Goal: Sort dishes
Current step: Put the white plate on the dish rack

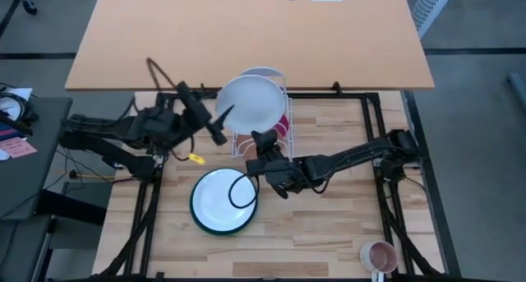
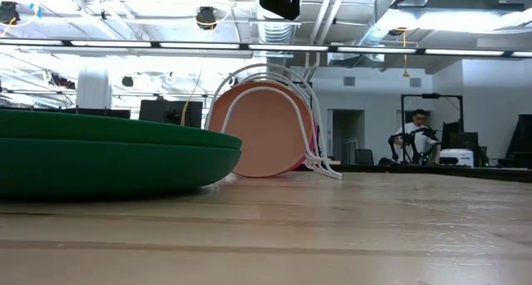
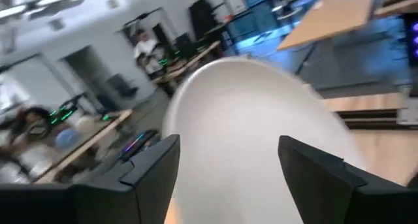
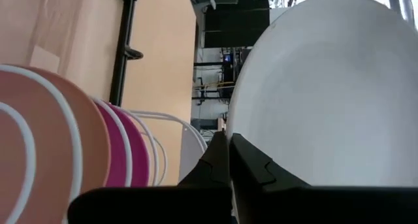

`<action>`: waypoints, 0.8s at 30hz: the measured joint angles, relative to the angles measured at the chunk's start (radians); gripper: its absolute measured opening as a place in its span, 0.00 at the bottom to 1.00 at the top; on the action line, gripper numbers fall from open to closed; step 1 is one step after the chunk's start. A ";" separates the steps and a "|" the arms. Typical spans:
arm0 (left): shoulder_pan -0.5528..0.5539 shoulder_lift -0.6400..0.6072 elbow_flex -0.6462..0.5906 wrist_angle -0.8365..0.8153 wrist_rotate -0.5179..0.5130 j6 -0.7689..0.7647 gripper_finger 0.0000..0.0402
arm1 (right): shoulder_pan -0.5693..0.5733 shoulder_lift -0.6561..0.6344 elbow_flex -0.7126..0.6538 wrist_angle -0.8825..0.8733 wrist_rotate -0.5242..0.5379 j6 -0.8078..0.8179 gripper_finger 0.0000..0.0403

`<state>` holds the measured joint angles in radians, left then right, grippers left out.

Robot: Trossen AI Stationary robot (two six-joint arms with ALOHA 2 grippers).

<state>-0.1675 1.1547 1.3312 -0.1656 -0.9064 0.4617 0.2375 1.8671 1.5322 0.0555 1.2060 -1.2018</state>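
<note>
- Left gripper (image 1: 218, 132): fingers (image 3: 153, 162) are spread wide. The round flat white plate (image 1: 251, 101) sits right in front of them, by its rim on the left side. Can't tell if they're actually touching it, but it doesn't look like a pinch.
- Right gripper (image 1: 261, 140): fingers (image 4: 251, 162) are pressed together with just the white plate's rim between them. The tips hold it up by the near edge, more of a grip than a prop or nudge, I'd say.
- The white plate is tilted over the far end of the white wire rack (image 1: 245, 146). It isn't seated in a slot yet.
- Already standing in the rack: the small terracotta-brown plate (image 2: 266, 131) at the front, the magenta-pink plate (image 4: 127, 149) right behind it and a light grey-white plate behind that.
- The big dark green plate (image 2: 100, 160) with a white inside lies flat on the wooden bench (image 1: 329, 233), just in front of the rack. A small pink mug (image 1: 380, 255) sits well off at the near right corner.
- My read: this is the white-plate step, the fourth plate.
- Next, close the left gripper on it and let go with the right one gently so it doesn't tip. Then rack it and go for the green one.
</note>
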 joint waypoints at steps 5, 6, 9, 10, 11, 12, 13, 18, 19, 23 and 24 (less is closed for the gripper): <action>0.019 0.028 0.000 0.028 -0.010 0.072 0.65 | -0.002 0.000 0.000 0.001 0.000 0.000 0.00; 0.019 0.028 -0.001 0.037 -0.022 0.091 0.65 | -0.002 0.000 0.000 0.000 0.000 -0.001 0.00; 0.016 0.025 -0.001 0.086 -0.032 0.142 0.65 | -0.002 0.000 0.000 0.001 0.000 -0.001 0.00; 0.016 0.024 -0.001 0.109 -0.034 0.163 0.65 | -0.002 0.000 0.000 0.001 0.000 -0.001 0.00; 0.016 0.022 -0.001 0.127 -0.036 0.184 0.65 | -0.002 0.000 0.000 0.001 0.000 -0.001 0.00; 0.017 0.022 -0.001 0.143 -0.037 0.206 0.65 | -0.002 0.000 0.000 -0.001 0.000 -0.001 0.00; 0.017 0.021 -0.001 0.164 -0.041 0.228 0.65 | -0.002 0.000 0.000 -0.001 0.000 -0.001 0.00; 0.078 0.025 0.000 0.215 -0.009 0.341 0.65 | -0.003 0.000 0.000 0.000 0.000 -0.001 0.00; 0.095 0.026 0.000 0.211 0.004 0.346 0.65 | -0.003 0.000 0.000 0.000 0.000 -0.001 0.00; 0.144 0.025 0.000 0.210 0.039 0.346 0.65 | -0.003 0.000 0.000 0.000 0.000 -0.001 0.00; 0.152 0.024 0.000 0.210 0.041 0.350 0.65 | -0.003 0.000 0.000 0.000 0.000 -0.001 0.00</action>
<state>-0.0157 1.1790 1.3315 0.0447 -0.8658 0.8112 0.2348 1.8671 1.5322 0.0551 1.2060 -1.2026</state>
